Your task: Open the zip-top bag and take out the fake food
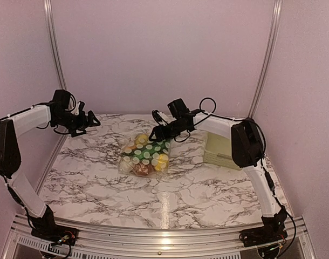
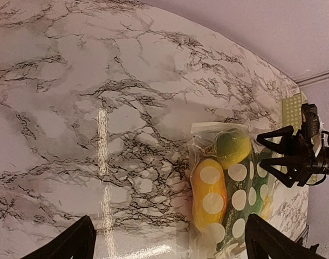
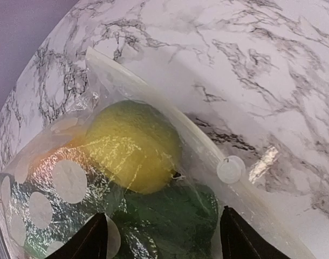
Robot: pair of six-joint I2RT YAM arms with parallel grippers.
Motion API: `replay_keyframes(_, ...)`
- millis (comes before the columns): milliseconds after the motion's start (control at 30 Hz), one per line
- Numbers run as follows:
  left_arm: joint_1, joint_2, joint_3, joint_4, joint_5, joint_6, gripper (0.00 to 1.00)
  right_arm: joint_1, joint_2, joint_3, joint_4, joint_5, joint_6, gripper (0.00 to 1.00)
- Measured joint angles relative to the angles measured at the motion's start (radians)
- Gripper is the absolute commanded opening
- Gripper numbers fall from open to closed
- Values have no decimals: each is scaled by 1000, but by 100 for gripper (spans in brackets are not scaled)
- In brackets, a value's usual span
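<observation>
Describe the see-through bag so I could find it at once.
Start at the marble-patterned table; near its middle, left of the pale green basket, lies the zip-top bag. It alone is clear plastic with white dots, stuffed with yellow, orange and green toy food.

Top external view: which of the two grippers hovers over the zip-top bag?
The right gripper, partly closed above the zip-top bag's far end. The left gripper hangs open near the table's left edge, away from it.

Clear white-dotted bag [image 1: 144, 156] lies flat on the table [image 1: 100, 183] ahead of me, holding yellow, orange and green fake food [image 3: 133, 144].
</observation>
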Motion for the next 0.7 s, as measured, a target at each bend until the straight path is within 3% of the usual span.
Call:
replay_keyframes(300,-14,2,-111,101,108,9,97,130,0,-53,11,-93,-93,68)
replay_keyframes(533,-30,59,-161,178,177,4,90,138,-25,-84,39,-144,-89,71)
replay_keyframes(700,-52,138,-167,240,223,-14,84,105,-144,-243,149,-193,5,72)
